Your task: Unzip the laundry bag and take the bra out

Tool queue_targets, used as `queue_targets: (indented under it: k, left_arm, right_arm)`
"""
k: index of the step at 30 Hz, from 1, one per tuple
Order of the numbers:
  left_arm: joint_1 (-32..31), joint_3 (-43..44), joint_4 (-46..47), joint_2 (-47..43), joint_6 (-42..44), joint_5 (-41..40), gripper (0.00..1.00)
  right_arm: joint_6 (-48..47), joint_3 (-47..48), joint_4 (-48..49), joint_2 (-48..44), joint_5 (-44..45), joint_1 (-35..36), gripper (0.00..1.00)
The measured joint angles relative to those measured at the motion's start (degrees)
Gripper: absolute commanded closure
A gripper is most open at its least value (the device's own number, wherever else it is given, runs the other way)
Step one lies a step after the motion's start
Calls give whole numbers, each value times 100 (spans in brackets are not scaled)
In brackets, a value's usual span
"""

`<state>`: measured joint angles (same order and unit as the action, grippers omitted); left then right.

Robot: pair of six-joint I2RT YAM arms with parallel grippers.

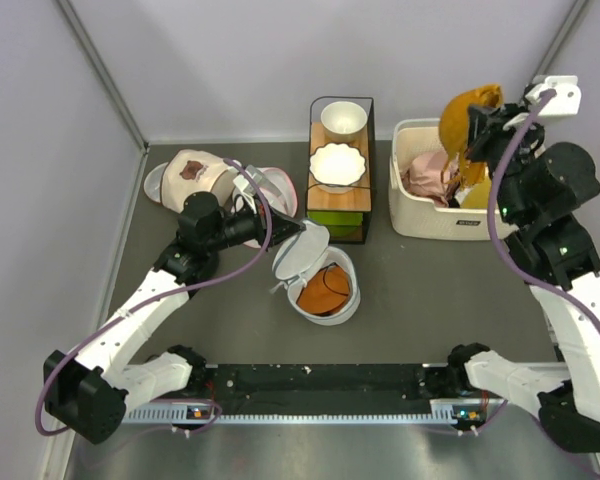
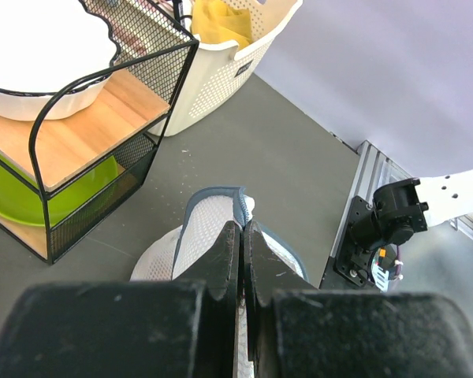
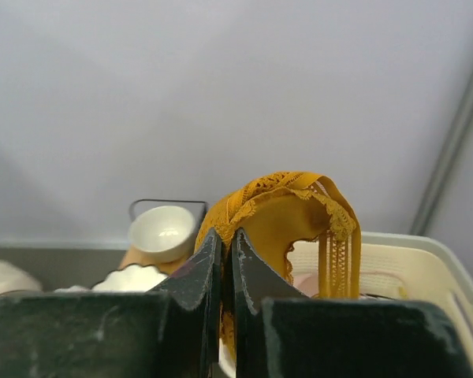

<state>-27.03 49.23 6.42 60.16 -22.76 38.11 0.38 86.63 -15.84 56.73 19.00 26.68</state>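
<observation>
Bra (image 1: 325, 290) is in the right jaw. Left gripper (image 2: 242, 227) is pinched shut on the raised lid (image 2: 205, 232). Right gripper (image 3: 227, 238) is clamped on the mustard bra (image 3: 276, 213) over the basket (image 1: 408, 225). The bra hangs over the basket. It looks soft and light. The lid overhangs the opening, and the rack (image 1: 342, 198) stands just beside.
</observation>
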Motion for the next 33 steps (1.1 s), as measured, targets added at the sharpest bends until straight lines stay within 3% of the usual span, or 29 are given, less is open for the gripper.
queue_targets:
  k: [6,13,15,17,18,21,23,26,33]
  left_arm:
    - [0,0,-4,0,2,0,100]
    - [0,0,-85,-4,48,-24,100]
    - [0,0,-85,-4,46,-26,100]
    - [0,0,-85,-4,46,-24,100]
    - [0,0,-85,-4,46,-24,100]
    - [0,0,-85,-13,61,-26,100]
    - [0,-2,-85,-33,72,-28,100]
    - [0,-2,-85,-52,92,-48,100]
    - [4,-87,-2,-52,61,-96,100]
  right_arm:
    - [55,-94,293,531,-398,-1469,100]
    - [245,-503,684,1375,-710,-2186,100]
    - [297,-608,741,1644,-734,-2269,51]
    - [409,-669,748,1939,-754,-2321,16]
    - [435,-691,726,2063,-774,-2337,11]
    - [562,-828,660,2170,-903,-2347,12]
    - [654,-874,614,2103,-1062,-2347,22]
    - [879,-981,625,1792,-1416,-2341,27]
    - [1467,-2105,761,103,-2002,-1578,32]
